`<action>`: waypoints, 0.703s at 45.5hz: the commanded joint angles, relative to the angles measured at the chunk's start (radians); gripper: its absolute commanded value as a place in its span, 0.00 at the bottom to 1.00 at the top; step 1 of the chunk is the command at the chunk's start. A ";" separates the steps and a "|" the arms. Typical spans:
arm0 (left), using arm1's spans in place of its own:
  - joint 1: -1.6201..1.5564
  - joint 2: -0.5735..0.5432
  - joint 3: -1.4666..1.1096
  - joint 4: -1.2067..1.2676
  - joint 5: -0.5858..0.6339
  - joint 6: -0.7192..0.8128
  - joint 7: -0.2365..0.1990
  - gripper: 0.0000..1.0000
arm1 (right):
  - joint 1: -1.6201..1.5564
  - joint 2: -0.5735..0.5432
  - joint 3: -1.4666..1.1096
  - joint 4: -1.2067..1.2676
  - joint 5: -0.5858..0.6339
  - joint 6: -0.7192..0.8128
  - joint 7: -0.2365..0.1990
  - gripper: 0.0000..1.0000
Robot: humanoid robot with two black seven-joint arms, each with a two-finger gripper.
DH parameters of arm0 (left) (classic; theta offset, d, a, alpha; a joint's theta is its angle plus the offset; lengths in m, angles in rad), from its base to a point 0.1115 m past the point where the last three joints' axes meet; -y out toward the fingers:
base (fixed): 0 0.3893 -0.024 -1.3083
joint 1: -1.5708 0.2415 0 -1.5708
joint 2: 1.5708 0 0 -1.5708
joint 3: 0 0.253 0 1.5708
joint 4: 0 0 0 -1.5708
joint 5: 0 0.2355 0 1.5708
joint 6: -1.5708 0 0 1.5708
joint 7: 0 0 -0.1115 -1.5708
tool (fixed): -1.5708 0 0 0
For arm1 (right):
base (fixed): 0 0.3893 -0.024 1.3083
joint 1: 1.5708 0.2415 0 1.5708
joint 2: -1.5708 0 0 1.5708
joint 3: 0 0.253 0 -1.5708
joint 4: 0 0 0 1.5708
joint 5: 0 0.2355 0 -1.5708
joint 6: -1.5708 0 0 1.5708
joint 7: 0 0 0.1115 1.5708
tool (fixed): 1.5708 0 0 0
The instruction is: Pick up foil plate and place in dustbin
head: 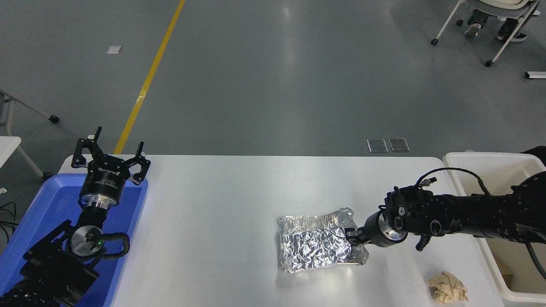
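The foil plate (318, 244) lies on the table (222, 204) in the lower centre-right of the frame, long axis running left-right. The right hand (350, 235) appears closed on its right rim, so lifting toward the dustbin (460, 164) at the right edge comes next. The left hand (111, 150) sits parked open, lower left.

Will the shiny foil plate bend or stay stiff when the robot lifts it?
The foil plate will probably bend: it is thin and already wrinkled, with its right rim crumpled where the right tool meets it. It likely weighs little, so it should lift easily, though held by one edge the far side may droop. It lies flat, so it won't roll.
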 commanded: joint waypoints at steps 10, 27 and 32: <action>0.002 0.000 0.000 0.000 0.002 -0.001 0.000 1.00 | 0.507 -0.269 -0.215 0.332 0.044 0.128 0.007 0.00; 0.002 0.000 0.000 0.000 0.002 -0.001 0.000 1.00 | 1.165 -0.310 -0.572 0.654 0.181 0.228 0.009 0.00; 0.003 0.000 0.000 0.000 0.002 -0.001 0.000 1.00 | 1.258 -0.274 -0.598 0.683 0.213 0.263 0.009 0.00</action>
